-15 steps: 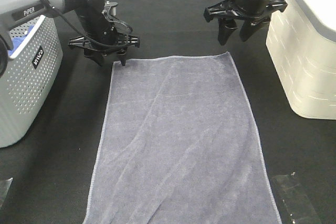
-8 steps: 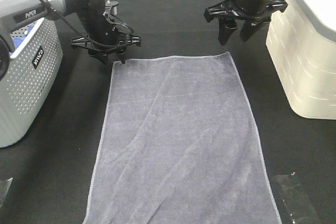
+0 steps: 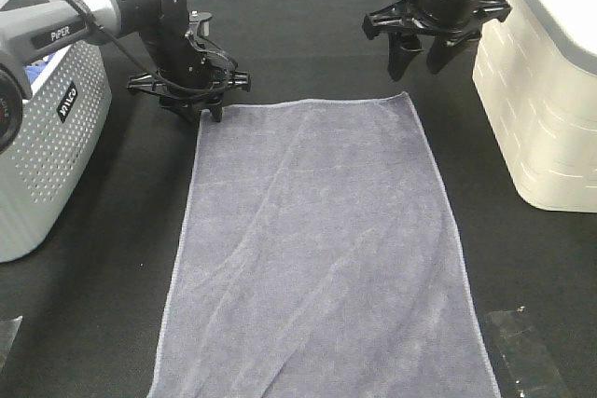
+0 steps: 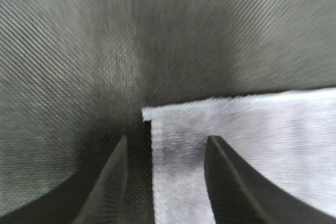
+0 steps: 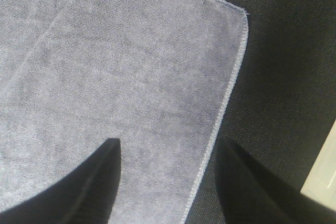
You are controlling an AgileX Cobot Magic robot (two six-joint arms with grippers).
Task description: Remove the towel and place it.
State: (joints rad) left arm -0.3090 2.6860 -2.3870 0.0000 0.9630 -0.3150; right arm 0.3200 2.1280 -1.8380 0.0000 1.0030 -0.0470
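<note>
At the far corners of the towel (image 3: 322,249), the left pincer (image 3: 206,116) and right pincer (image 3: 416,64) gape released, grasping nothing.

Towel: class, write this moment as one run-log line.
towel: spread flat | left gripper: open, astride far left corner | right gripper: open, raised over far right corner

I see a hemmed corner of the towel (image 5: 121,77) lying flat on the dark bench (image 5: 294,51). My right pincer (image 5: 168,145) has its jaws apart, one finger over cloth, the other just past the hem.
</note>
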